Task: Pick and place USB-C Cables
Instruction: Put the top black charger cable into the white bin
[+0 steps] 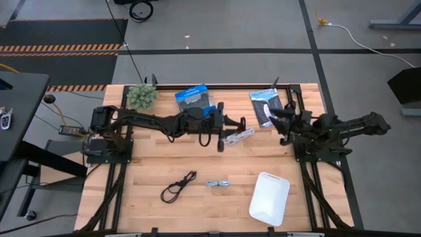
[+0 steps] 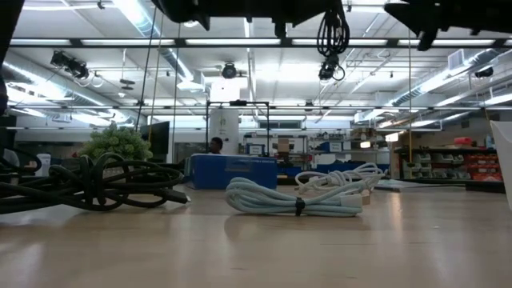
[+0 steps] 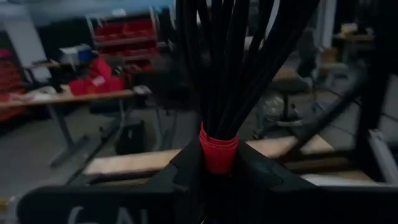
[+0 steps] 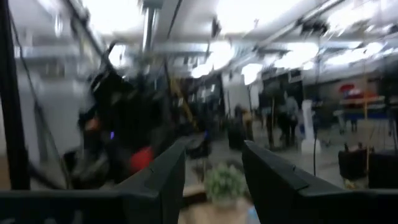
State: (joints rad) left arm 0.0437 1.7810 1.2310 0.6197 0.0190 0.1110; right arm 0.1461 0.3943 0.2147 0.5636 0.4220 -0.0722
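wooden table: white tray bare; left hand clamps black-red cable; right hand open, empty.

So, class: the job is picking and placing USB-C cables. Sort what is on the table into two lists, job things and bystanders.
Job things:
- black-and-red cable, held in the left hand
- white cable
- loose black cable
- grey cable
- probably the white tray, as a drop spot

Bystanders:
- blue box
- dark packet
- green plant
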